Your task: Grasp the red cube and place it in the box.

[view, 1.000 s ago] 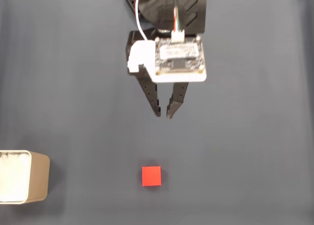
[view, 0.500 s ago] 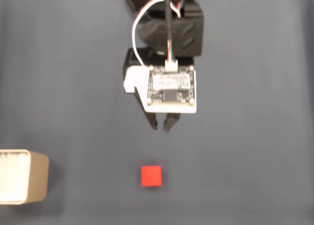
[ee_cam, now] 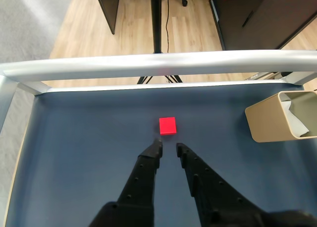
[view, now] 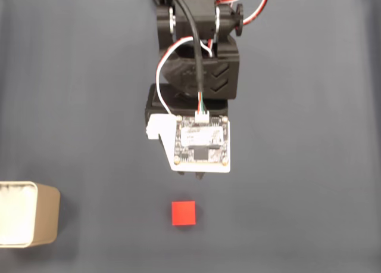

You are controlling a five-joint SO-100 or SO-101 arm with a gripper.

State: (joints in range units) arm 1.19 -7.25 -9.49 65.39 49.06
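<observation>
Red cube [view: 184,213] lies free on the dark mat, just ahead of my gripper [ee_cam: 168,148] | fingers only a narrow gap apart, holding nothing | box [ee_cam: 280,117] sits well off to the right in the wrist view, no cube in it | progress: I judge nothing done; grasp, carry, drop all remain

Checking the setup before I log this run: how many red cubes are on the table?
1. The red cube lies on the dark mat just ahead of the gripper, apart from its fingertips, with the box off to one side.
</observation>
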